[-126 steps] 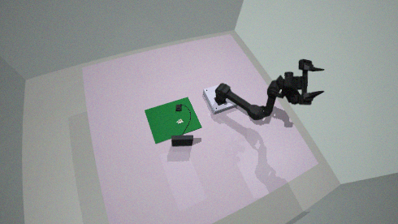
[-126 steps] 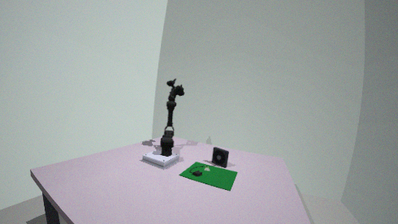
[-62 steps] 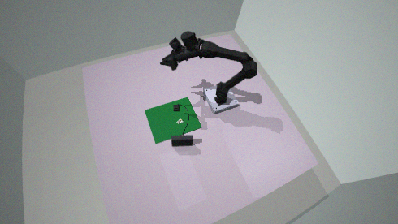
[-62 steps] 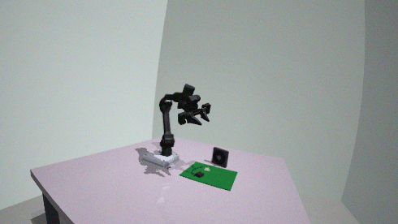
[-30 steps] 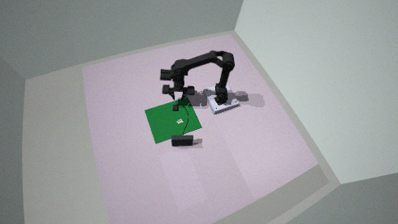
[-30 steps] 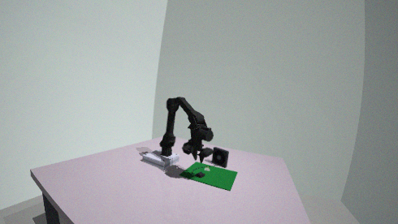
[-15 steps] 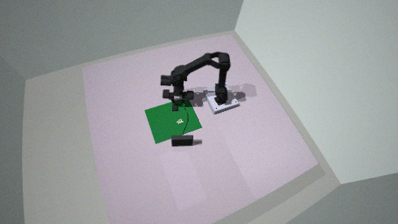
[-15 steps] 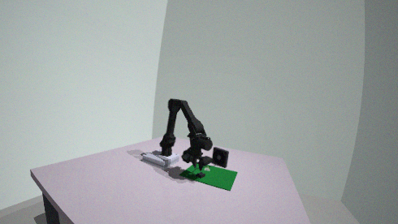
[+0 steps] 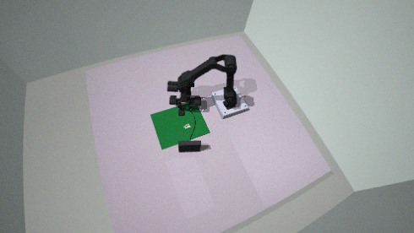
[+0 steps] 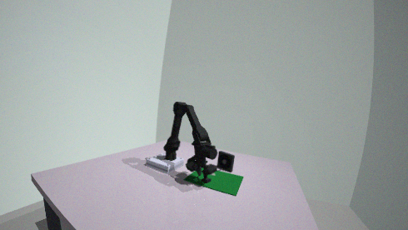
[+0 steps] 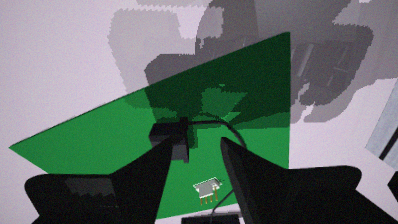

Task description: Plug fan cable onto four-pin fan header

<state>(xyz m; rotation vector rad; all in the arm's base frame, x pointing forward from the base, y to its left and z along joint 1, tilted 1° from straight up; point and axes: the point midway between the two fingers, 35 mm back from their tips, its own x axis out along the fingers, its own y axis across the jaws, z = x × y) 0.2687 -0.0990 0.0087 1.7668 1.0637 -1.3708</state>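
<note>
The black plug [image 9: 182, 112] [image 10: 206, 180] [image 11: 173, 141] is on or just above the green board [image 9: 166, 132] [image 10: 229, 183] [image 11: 90, 140], near the board's edge on the robot's side. My gripper [image 11: 196, 142] is partly open and points down over the board. In the wrist view the left fingertip overlaps the plug's lower part, and the plug lies mostly left of the gap between the fingers. Whether they touch cannot be told. The white header [image 9: 187, 126] [image 11: 206, 187] stands apart from the plug, its pins bare. The thin black cable [image 9: 195, 122] [image 11: 227, 126] curves from the plug past the right finger.
The black fan [image 9: 189, 146] [image 10: 226, 161] [image 11: 210, 220] stands upright by the board's far edge from the arm's base. The white base plate [image 9: 232, 111] [image 10: 160, 164] of the arm lies on the other side. The arm's shadow falls across part of the board.
</note>
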